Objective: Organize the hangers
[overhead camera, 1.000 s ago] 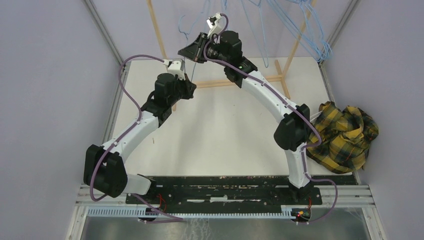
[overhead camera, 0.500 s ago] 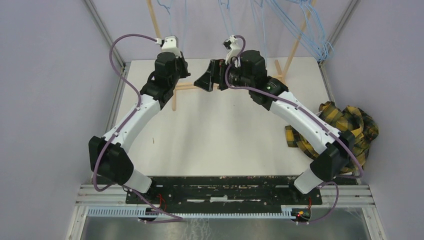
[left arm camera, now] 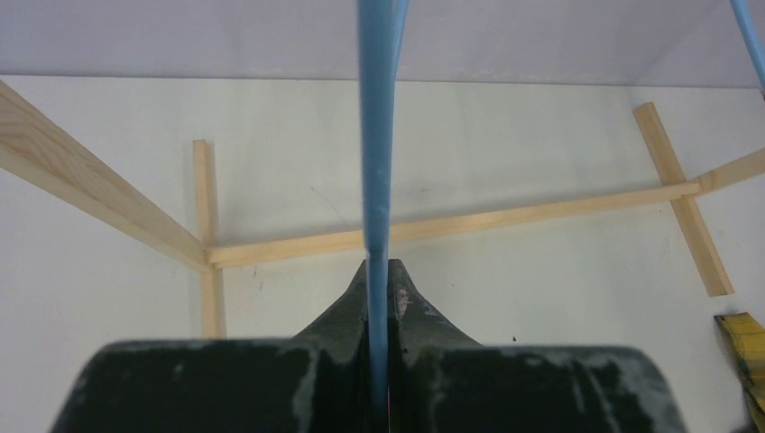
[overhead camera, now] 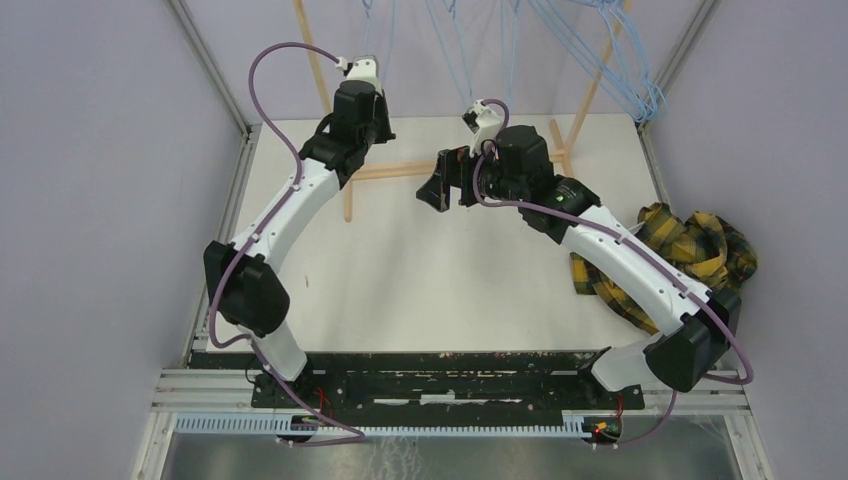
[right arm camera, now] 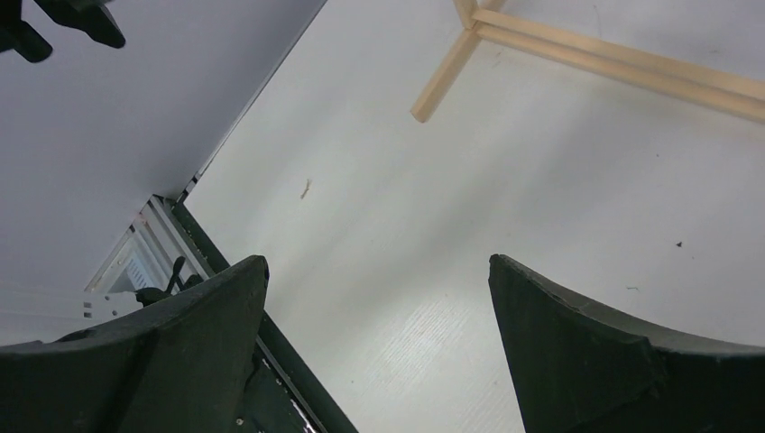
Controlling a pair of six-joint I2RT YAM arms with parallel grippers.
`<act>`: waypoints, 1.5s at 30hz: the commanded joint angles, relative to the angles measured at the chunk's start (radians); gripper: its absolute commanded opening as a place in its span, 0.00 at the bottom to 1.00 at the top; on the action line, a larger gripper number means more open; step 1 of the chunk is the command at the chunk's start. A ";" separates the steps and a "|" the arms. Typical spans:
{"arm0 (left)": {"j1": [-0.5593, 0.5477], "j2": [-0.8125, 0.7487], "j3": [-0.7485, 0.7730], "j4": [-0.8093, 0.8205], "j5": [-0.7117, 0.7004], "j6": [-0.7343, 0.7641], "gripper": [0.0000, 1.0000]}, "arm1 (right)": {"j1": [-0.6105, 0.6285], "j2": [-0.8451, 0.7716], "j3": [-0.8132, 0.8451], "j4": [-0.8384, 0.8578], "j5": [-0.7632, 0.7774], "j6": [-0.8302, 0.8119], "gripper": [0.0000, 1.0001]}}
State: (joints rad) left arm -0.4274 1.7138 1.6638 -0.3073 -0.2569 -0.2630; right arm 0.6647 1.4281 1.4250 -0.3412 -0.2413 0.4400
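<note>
A thin light-blue hanger wire (left arm camera: 374,135) runs straight up out of my left gripper (left arm camera: 379,271), whose jaws are shut on it. From above, this gripper (overhead camera: 372,128) is at the back left beside the rack pole, and the held hanger's wires (overhead camera: 385,25) rise out of the frame. Several more hangers (overhead camera: 620,60) hang bunched at the back right. My right gripper (overhead camera: 442,182) hovers over the middle of the table with its jaws wide apart. In its wrist view, the right gripper (right arm camera: 379,271) has only bare white table between its fingers (right arm camera: 207,307).
A light wooden rack stands at the back, with slanted poles (overhead camera: 315,60) and floor bars (left arm camera: 505,219) on the white table (overhead camera: 430,270). A yellow-black plaid cloth (overhead camera: 690,270) lies bunched at the right edge. Grey walls close in both sides.
My right gripper has opened, letting go of a hanger wire, and come down and back from the rack. My left gripper, still shut on its hanger, has risen toward the back.
</note>
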 commanded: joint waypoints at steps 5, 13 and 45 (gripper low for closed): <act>0.000 0.042 0.143 -0.095 -0.029 0.029 0.03 | -0.002 -0.069 -0.028 0.011 0.040 -0.034 1.00; 0.000 0.127 0.208 -0.211 0.002 0.023 0.03 | -0.003 -0.088 -0.058 0.004 0.052 -0.032 1.00; 0.001 -0.293 -0.170 -0.086 0.088 0.089 0.99 | -0.003 -0.116 -0.104 -0.076 0.142 -0.082 1.00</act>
State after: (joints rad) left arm -0.4271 1.5482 1.5787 -0.4728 -0.2119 -0.2295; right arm 0.6647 1.3560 1.3289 -0.3946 -0.1558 0.3927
